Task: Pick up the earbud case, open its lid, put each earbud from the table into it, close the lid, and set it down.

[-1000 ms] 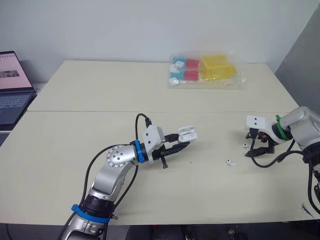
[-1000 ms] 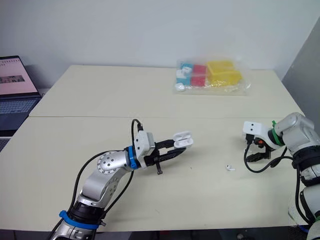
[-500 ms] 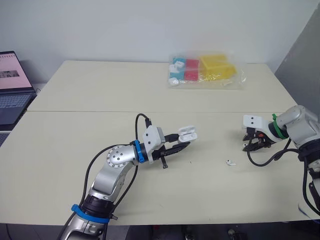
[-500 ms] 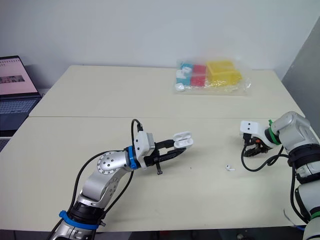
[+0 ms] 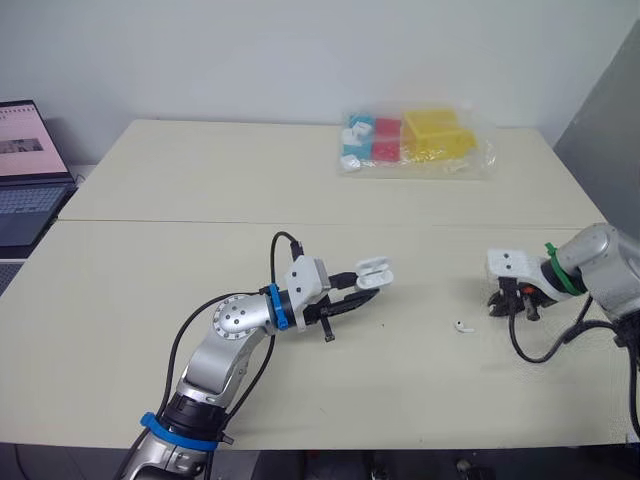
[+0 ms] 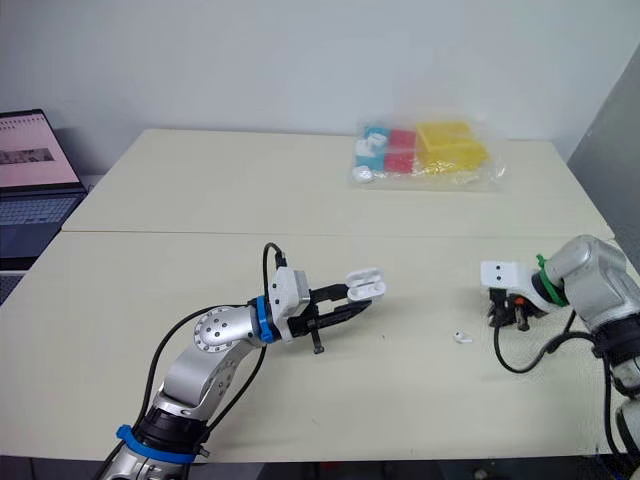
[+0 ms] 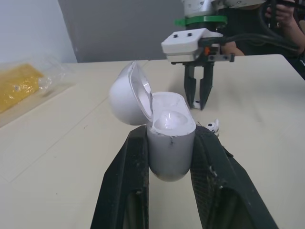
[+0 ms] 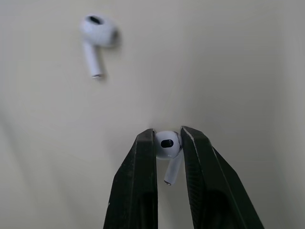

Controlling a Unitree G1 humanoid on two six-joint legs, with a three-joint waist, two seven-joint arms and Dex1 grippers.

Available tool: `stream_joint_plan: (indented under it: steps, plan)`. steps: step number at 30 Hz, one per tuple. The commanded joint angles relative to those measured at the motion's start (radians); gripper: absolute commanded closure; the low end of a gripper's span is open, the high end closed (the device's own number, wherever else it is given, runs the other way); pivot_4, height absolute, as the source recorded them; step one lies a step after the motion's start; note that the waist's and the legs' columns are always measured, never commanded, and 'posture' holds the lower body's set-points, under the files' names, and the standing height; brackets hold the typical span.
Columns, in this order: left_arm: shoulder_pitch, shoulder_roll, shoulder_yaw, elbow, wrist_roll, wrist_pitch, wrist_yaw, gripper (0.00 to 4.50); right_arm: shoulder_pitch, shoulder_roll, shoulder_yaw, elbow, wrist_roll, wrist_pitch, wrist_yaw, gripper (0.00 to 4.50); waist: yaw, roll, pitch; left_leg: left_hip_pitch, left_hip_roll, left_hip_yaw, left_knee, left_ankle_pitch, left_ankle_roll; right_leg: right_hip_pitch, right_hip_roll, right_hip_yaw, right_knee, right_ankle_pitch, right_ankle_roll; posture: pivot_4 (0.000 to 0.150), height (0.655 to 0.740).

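The white earbud case (image 7: 169,129) has its lid hinged open, and my left gripper (image 5: 365,288) is shut on its body, holding it just above the middle of the table. No earbud sits in either of its wells. To the right, my right gripper (image 8: 167,136) points down at the table and is shut on a white earbud (image 8: 167,144), pinching its head while the stem hangs below. A second earbud (image 5: 462,326) lies loose on the table to the left of the right gripper (image 5: 505,307).
A clear plastic bag of yellow, red and blue boxes (image 5: 410,140) lies at the far side of the table. An open laptop (image 5: 25,150) sits off the table's left edge. The table seam (image 5: 150,222) runs across behind the arms.
My right gripper has gone from open to shut around the earbud on the table. The left gripper and case have not moved.
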Motion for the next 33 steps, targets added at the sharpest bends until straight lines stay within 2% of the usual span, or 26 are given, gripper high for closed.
stream_joint_plan:
  steps: [1, 6, 11, 20, 27, 33]
  plan:
    - [0.01, 0.001, -0.003, -0.056, -0.004, -0.012, 0.004, 3.71, 0.084, -0.08, -0.045, -0.15, 0.027, 0.026, 0.042, 4.11, 0.0, 0.0, 0.0, 0.0, 0.0, 0.0, 0.0, 0.0, 0.0, 0.0, 0.0, 0.0, 0.0, 0.0, 0.0, 0.15, 0.7354]
    - [0.013, 0.003, -0.006, -0.058, -0.002, -0.013, 0.006, 3.71, 0.143, -0.121, -0.048, -0.198, 0.021, 0.034, 0.016, 4.11, -0.003, 0.0, 0.0, 0.002, 0.0, 0.001, 0.0, 0.0, 0.0, 0.001, 0.0, 0.001, 0.001, 0.0, 0.0, 0.15, 0.7354]
    - [0.011, 0.001, -0.007, -0.055, 0.001, -0.013, 0.009, 3.71, 0.151, -0.11, -0.062, -0.203, 0.023, 0.054, -0.016, 4.11, -0.003, 0.0, 0.0, 0.003, 0.0, 0.0, 0.0, 0.0, 0.0, 0.001, 0.0, 0.0, 0.001, 0.001, 0.0, 0.15, 0.7354]
    - [0.024, 0.005, -0.009, -0.067, 0.004, -0.006, 0.013, 3.71, 0.158, -0.09, -0.091, -0.246, 0.044, 0.095, -0.069, 0.93, -0.004, 0.0, 0.0, 0.003, 0.0, 0.001, 0.001, 0.0, 0.0, 0.001, 0.0, 0.001, 0.001, 0.001, 0.001, 0.15, 0.7354]
    - [0.046, 0.008, -0.005, -0.082, 0.009, 0.008, 0.03, 3.71, 0.19, -0.133, -0.185, -0.413, 0.139, 0.247, -0.065, 0.88, -0.001, 0.0, 0.0, 0.002, 0.0, 0.0, 0.0, 0.0, 0.0, 0.001, 0.001, 0.0, 0.0, 0.001, 0.0, 0.15, 0.7354]
    - [0.055, 0.007, -0.008, -0.082, 0.013, 0.012, 0.04, 3.71, 0.247, -0.218, -0.155, -0.546, 0.078, 0.364, -0.11, 0.88, -0.001, 0.0, 0.0, 0.002, 0.0, 0.0, 0.0, 0.0, 0.0, 0.001, 0.0, 0.001, 0.0, 0.001, 0.0, 0.15, 0.7354]
